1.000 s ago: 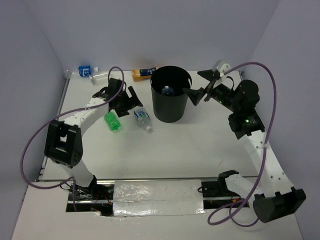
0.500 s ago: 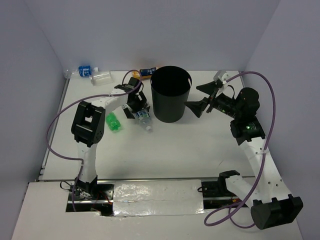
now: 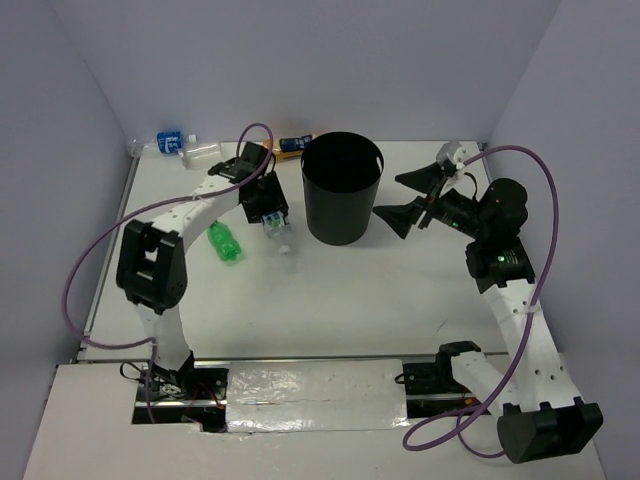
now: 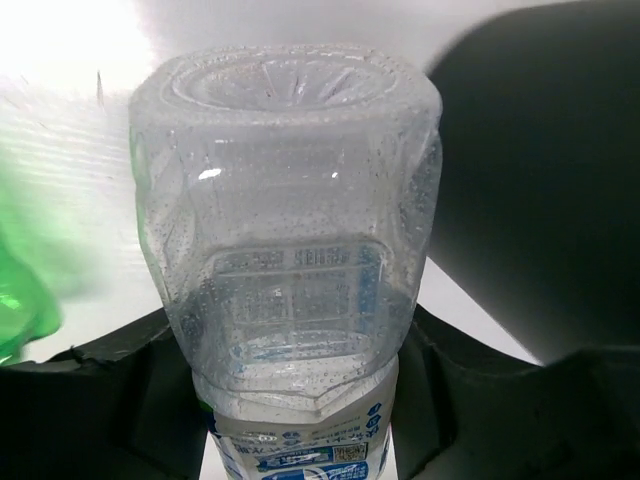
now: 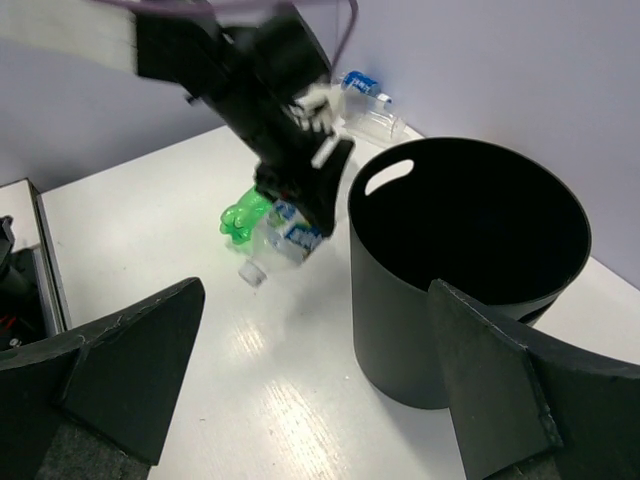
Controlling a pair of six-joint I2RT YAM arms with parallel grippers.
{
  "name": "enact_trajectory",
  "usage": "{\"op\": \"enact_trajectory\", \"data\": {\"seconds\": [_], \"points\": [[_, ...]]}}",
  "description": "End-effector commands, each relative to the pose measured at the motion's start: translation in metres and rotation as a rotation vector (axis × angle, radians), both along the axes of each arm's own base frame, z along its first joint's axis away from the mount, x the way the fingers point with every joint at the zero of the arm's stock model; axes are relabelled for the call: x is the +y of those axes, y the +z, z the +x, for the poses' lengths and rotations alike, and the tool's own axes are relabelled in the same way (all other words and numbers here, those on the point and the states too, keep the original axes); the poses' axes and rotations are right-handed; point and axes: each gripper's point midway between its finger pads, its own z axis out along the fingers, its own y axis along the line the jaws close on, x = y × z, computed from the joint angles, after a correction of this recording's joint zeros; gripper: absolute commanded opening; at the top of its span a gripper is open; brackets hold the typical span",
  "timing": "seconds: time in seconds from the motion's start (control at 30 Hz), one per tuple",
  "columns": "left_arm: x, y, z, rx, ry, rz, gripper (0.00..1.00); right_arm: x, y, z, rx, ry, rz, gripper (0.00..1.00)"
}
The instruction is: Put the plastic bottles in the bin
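My left gripper (image 3: 269, 210) is shut on a clear plastic bottle (image 3: 277, 230) with a blue-and-white label, just left of the bin (image 3: 342, 190). In the left wrist view the bottle (image 4: 285, 230) fills the middle, its base pointing toward the camera, with a dark finger (image 4: 100, 400) on each side. From the right wrist view the bottle (image 5: 285, 238) hangs tilted, cap down, a little above the table. A green bottle (image 3: 225, 243) lies left of it. An orange bottle (image 3: 293, 146) lies behind the bin. My right gripper (image 3: 412, 197) hangs open, right of the bin, holding nothing.
Two more clear bottles (image 3: 170, 140) (image 3: 205, 152) lie at the back left corner by the wall. The tall black bin (image 5: 465, 260) stands between the two arms. Purple cables loop off both arms. Walls close in the table at the back and sides.
The left gripper has closed on the clear bottle and raised it off the table beside the bin. The right gripper has drifted slightly down, still open.
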Motion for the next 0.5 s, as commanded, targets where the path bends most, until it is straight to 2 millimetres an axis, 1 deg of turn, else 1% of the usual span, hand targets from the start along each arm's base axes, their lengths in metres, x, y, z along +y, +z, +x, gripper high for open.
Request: {"op": "enact_trajectory", "data": {"seconds": [0.0, 0.07, 0.1, 0.17, 0.2, 0.27, 0.3, 0.33, 0.37, 0.4, 0.43, 0.47], "points": [[0.001, 0.103, -0.003, -0.262, -0.127, -0.038, 0.08, -0.001, 0.015, -0.009, -0.046, 0.017, 0.015, 1.0], [-0.001, 0.136, -0.006, -0.364, -0.182, -0.053, 0.05, -0.003, 0.016, -0.009, -0.048, 0.014, 0.015, 0.99], [0.0, 0.168, -0.008, -0.469, -0.216, -0.063, 0.04, -0.004, 0.017, -0.009, -0.048, 0.011, 0.016, 1.0], [-0.008, 0.204, -0.012, -0.571, -0.276, -0.104, 0.03, -0.005, 0.018, -0.009, -0.052, 0.005, 0.017, 1.0], [-0.015, 0.235, -0.015, -0.656, -0.329, -0.141, 0.02, -0.005, 0.017, -0.009, -0.051, 0.005, 0.019, 1.0], [-0.029, 0.263, -0.017, -0.733, -0.4, -0.197, 0.0, -0.006, 0.018, -0.008, -0.055, 0.001, 0.019, 1.0], [-0.036, 0.27, -0.013, -0.753, -0.426, -0.22, 0.0, -0.007, 0.018, -0.008, -0.056, -0.002, 0.021, 1.0], [-0.046, 0.299, -0.011, -0.834, -0.453, -0.251, 0.0, -0.007, 0.018, -0.008, -0.055, -0.003, 0.023, 1.0], [-0.057, 0.31, -0.01, -0.869, -0.491, -0.276, 0.0, -0.008, 0.019, -0.008, -0.057, -0.006, 0.024, 1.0], [-0.065, 0.307, 0.001, -0.877, -0.504, -0.266, 0.0, -0.009, 0.019, -0.008, -0.058, -0.009, 0.025, 0.99], [-0.075, 0.331, 0.004, -0.95, -0.517, -0.276, 0.0, -0.01, 0.018, -0.007, -0.057, -0.015, 0.025, 1.0], [-0.08, 0.336, 0.011, -0.979, -0.523, -0.273, 0.0, -0.011, 0.018, -0.007, -0.057, -0.018, 0.025, 1.0]]}}
